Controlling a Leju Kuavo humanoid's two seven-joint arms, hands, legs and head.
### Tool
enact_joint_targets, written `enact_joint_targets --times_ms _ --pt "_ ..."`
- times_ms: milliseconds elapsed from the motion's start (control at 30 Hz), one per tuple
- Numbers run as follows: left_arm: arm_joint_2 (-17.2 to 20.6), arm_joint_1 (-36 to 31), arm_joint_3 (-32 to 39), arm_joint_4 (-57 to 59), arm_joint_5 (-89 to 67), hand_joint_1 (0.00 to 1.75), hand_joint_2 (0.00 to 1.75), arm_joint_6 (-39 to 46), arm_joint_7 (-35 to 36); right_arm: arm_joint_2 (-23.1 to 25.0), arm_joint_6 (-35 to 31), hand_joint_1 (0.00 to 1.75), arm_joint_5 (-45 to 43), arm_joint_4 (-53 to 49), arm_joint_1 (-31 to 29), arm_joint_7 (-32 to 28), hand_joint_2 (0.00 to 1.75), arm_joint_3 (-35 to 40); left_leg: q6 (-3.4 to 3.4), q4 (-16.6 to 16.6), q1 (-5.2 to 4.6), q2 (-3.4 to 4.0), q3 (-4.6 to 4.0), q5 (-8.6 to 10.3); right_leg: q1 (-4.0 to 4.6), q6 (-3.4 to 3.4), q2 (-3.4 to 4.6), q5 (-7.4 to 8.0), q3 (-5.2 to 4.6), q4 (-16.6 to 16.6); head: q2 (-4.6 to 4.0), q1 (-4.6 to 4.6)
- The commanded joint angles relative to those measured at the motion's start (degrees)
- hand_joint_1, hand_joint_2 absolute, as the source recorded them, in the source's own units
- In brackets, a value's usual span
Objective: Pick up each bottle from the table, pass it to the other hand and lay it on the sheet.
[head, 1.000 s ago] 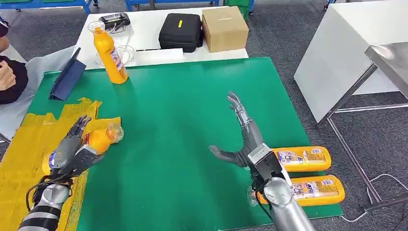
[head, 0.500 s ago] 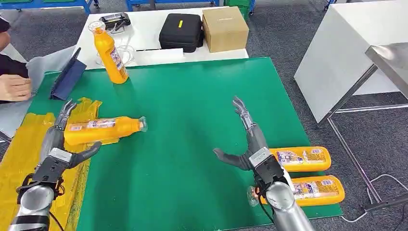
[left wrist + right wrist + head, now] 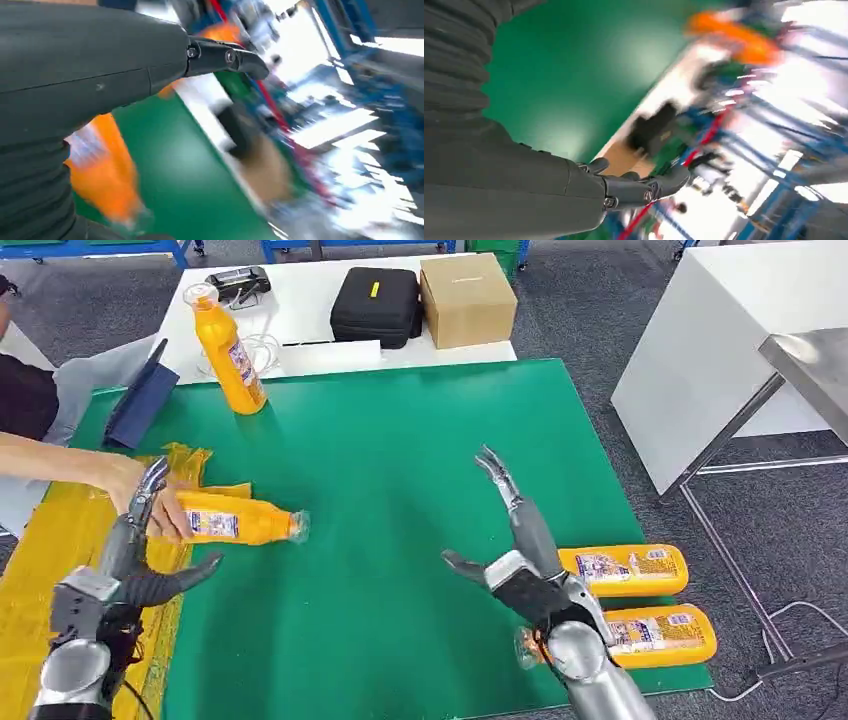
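left hand [image 3: 128, 558] spread, right hand [image 3: 512, 540] spread

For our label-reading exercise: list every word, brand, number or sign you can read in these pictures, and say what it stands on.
No text can be read in any view.
Upright orange bottle: label print too small.
Lying bottle under the person's hand: label blurred.
Two bottles at the mat's right edge: labels show coloured print, unreadable.
Black case: yellow mark, no legible letters.
Cardboard box: plain.

I see open green mat [image 3: 400, 490] between both hands — a person's hand [image 3: 140, 495] on the lying bottle [image 3: 240, 524] blocks the left.
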Motion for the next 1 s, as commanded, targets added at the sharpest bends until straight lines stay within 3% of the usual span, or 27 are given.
enact_joint_targets --times_ms 33,100,200,733,867,1000 --pt "-5.20 2.30 1.49 -6.50 8.03 0.00 1.75 -4.95 4.24 -22.50 7.93 0.00 7.29 1.08 -5.31 3.41 1.75 0.66 0.06 0.12 0.04 -0.14 0.09 -0.09 0.04 -0.02 -0.08 -0.04 0.19 -0.04 0.00 0.00" --pt "-4.89 1.89 0.43 -5.60 8.10 0.00 1.75 -4.80 4.26 -28.52 11.70 0.00 3.84 0.77 -5.65 2.25 1.75 -2.18 0.09 0.16 -0.05 -0.35 0.00 -0.05 -0.04 0.01 -0.29 -0.06 0.16 -0.01 0.00 -0.02" --pt "-4.80 0.94 -0.78 -4.40 8.42 0.00 1.75 -4.96 3.98 -32.41 15.53 0.00 -0.23 1.37 -5.86 0.22 1.75 -5.95 0.09 0.32 -0.11 -0.38 -0.05 -0.08 -0.08 0.00 -0.32 -0.09 0.16 0.07 0.00 -0.02" --pt "-4.47 -1.99 -3.37 0.96 9.89 0.00 1.75 -5.14 3.73 -34.44 20.40 0.00 -6.30 5.97 -6.45 -2.66 1.75 -8.03 0.03 0.18 -0.08 -0.21 0.10 -0.04 -0.01 0.00 -0.14 0.06 0.25 -0.10 0.00 -0.04" --pt "-4.19 -3.67 -4.20 3.32 10.48 0.00 1.75 -5.28 3.52 -37.87 23.52 0.00 -11.15 2.57 -2.72 -6.98 1.75 -8.31 0.01 0.19 -0.09 -0.28 0.11 -0.05 -0.02 -0.03 -0.21 0.03 0.29 -0.09 0.00 -0.04" --pt "-4.03 -4.06 -4.70 3.73 10.79 0.00 1.75 -5.20 3.40 -36.41 22.00 0.00 -9.39 2.09 -0.19 -8.27 1.75 -9.01 0.02 0.14 -0.10 -0.33 0.08 -0.01 -0.08 0.00 -0.28 0.03 0.25 -0.13 0.00 -0.02"
